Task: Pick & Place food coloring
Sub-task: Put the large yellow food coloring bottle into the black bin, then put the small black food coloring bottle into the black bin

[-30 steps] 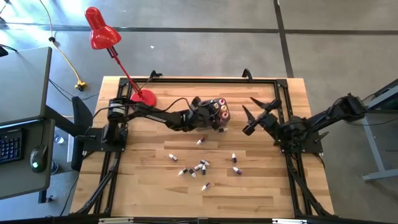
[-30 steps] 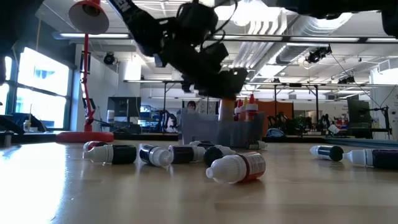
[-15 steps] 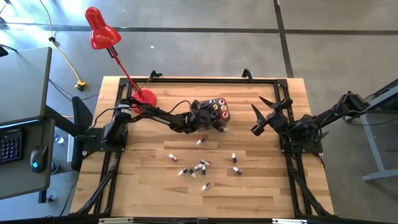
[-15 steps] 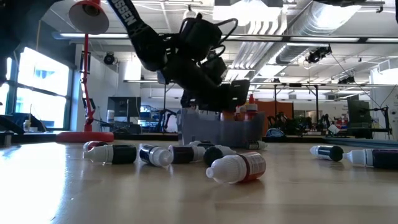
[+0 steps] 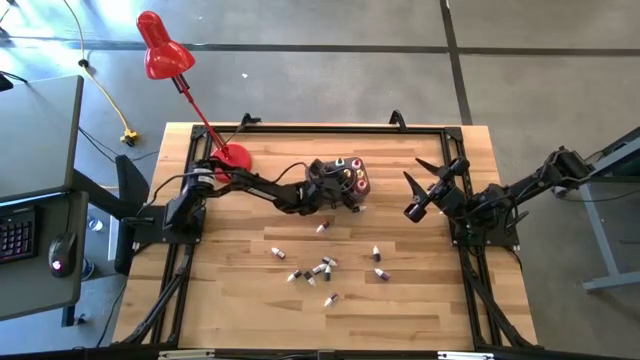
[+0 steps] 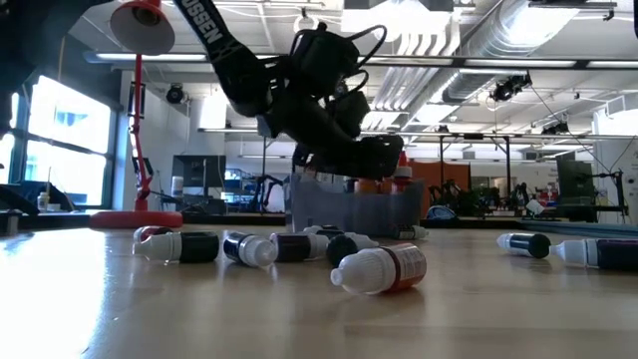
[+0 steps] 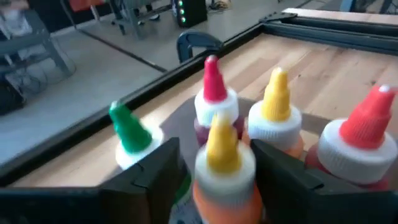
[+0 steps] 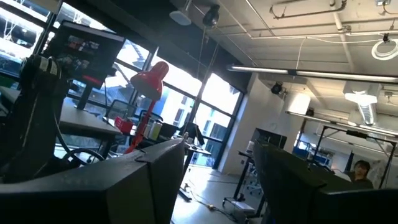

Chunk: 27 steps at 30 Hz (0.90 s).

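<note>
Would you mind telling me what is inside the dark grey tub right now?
The tub holds upright food coloring bottles with red, yellow and green caps. The left gripper hovers over it, fingers either side of a yellow-capped bottle. The tub's floor and lower bottle bodies are hidden.

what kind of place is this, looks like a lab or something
Most likely a robotics lab or workshop. A wooden table carries two mounted arms, other workstations stand in the open room behind it under exposed ceiling ducts, and a desk with a keyboard sits beside it.

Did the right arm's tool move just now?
Yes. The right tool moved away from the tub, toward the table's right side, since a second ago.
</note>
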Each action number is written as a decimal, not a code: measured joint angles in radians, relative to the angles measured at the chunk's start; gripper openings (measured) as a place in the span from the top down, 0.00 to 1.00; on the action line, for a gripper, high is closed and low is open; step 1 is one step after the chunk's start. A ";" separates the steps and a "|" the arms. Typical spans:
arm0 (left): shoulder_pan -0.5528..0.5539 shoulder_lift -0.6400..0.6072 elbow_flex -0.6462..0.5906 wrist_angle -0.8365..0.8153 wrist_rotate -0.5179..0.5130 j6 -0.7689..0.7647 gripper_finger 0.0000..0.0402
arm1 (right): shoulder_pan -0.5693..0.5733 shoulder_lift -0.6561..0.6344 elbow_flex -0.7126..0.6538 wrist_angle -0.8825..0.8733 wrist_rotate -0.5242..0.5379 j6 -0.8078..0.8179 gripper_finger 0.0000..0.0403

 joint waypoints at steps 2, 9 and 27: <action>-0.015 0.000 0.017 -0.001 -0.019 0.050 0.48 | 0.000 0.000 0.000 -0.002 0.001 0.001 0.53; -0.127 -0.137 0.113 -0.183 -0.076 0.208 0.45 | 0.000 0.000 0.000 -0.041 0.002 0.010 0.53; -0.465 -0.318 0.350 -1.537 0.303 -0.547 0.45 | -0.002 0.000 0.000 -0.043 -0.028 0.053 0.53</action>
